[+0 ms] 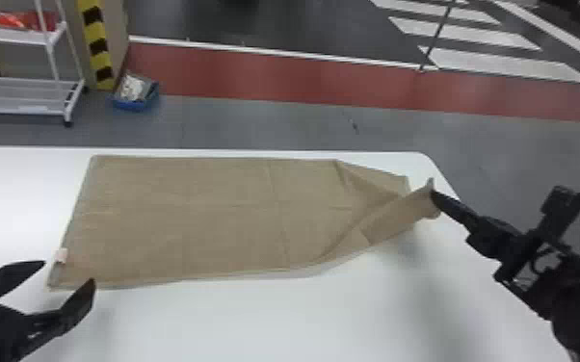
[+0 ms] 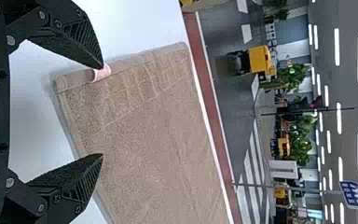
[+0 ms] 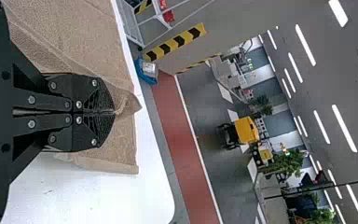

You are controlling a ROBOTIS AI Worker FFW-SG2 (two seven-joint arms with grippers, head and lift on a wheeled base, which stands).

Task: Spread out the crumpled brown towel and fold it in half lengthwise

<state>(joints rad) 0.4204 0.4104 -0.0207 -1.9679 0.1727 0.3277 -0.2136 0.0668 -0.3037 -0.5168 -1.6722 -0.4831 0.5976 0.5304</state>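
The towel lies on the bench. Its left and middle portions are spread nearly flat, with shallow crease lines. The far edge runs along the bench's far edge, just inside it. The right portion is gathered: a diagonal fold runs across it toward the right end effector.

The right end effector is clenched on the towel at the near side of its right end, fingers pressed together with cloth between them. The gripped part is raised; the far right corner lies just beside it.

The left end effector is released, fingers wide apart, at the near left corner of the towel. A pale tag is located on the left edge, close to that corner. Contact between the left fingers and the cloth cannot be determined.

Beyond the bench, a white cart and a blue bin stand on the floor.
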